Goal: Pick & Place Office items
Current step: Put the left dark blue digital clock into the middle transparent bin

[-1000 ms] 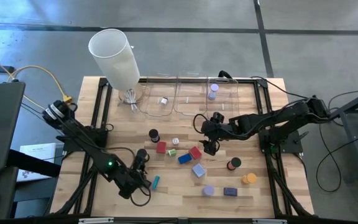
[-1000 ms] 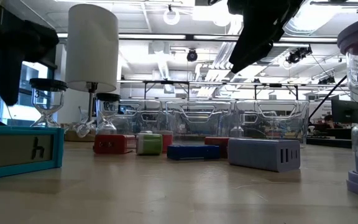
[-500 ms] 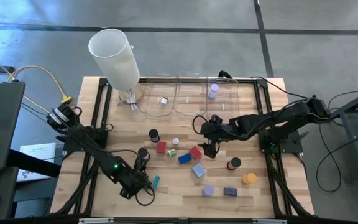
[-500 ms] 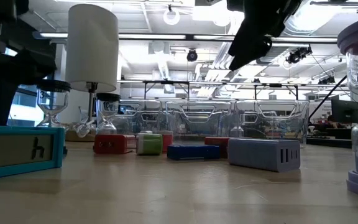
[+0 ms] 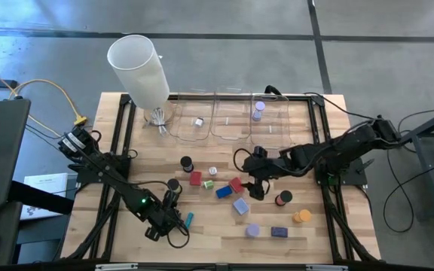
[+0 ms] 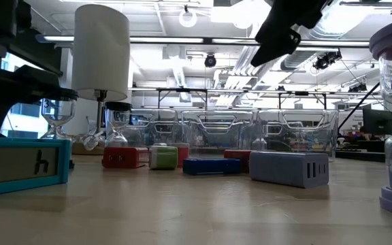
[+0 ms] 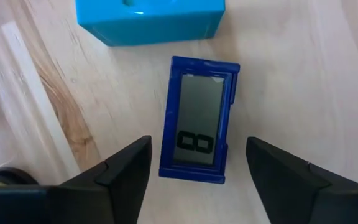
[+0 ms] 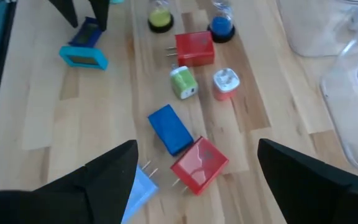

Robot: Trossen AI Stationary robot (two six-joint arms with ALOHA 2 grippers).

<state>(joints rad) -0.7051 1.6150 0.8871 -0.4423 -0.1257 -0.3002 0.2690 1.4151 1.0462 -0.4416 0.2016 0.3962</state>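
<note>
The office items lie scattered flat on the wooden table (image 5: 292, 233), well short of the clear bins (image 5: 228, 117) along its far edge, so each can be approached from above. The left gripper (image 7: 194, 165) is low over a small dark-blue timer (image 7: 199, 127) with a grey display, which lies face up just beside a teal timer (image 7: 151, 22). Its fingers (image 7: 120, 171) stand spread on either side of the blue timer, aligned with the long sides and clear of them — nothing is pinched yet. By my judgement this is the set-up for a grasp across the narrow width, the easier way to grip a flat rectangular piece. The right gripper (image 8: 194, 186) hovers above the middle cluster, nearer the bins than the blue timer — a red block (image 8: 199, 163), a blue block (image 8: 169, 129) and a pale blue plug (image 8: 140, 186) lie under it. Its fingers are also wide apart and empty, presumably lining up on the red block.
</note>
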